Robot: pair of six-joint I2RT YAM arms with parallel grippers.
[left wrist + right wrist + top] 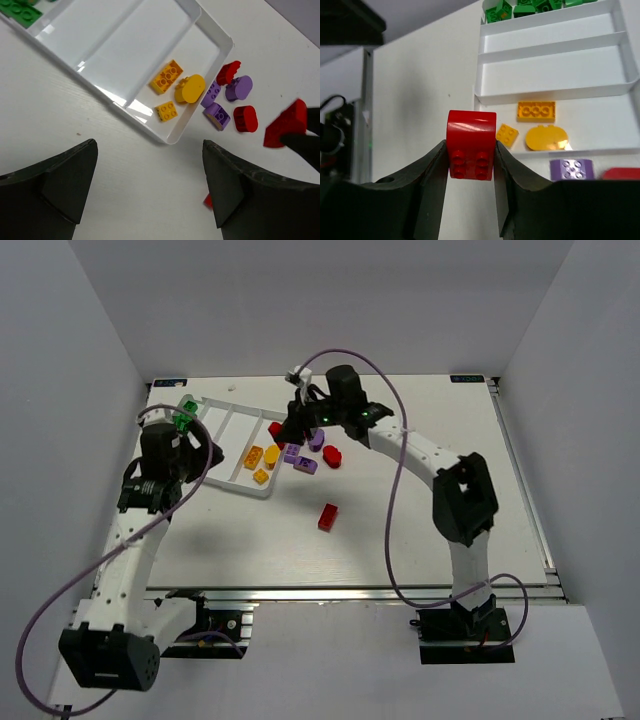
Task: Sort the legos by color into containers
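Plain white table (430,530), and the white tray (228,440) sits on its far left part, a bit askew. The right gripper (470,155) is out over the loose pile just right of the tray. Its jaws are pinched in on a red brick (471,135), one finger on each side, with the stud side facing its wrist camera. The left gripper (150,190) hovers by the tray's near edge, jaws spread wide with nothing between them.

The green bricks (520,7) are piled along the tray's leftmost compartment. The rightmost compartment has an orange rectangle (166,76), a yellow oval (191,88) touching it, and a small yellow square (166,111) just beside those.

On the table right next to that side of the tray, three purple bricks (216,116) and two red ones (245,118) are bunched together. A lone red brick (328,516) lies nearer, apart from the bunch.
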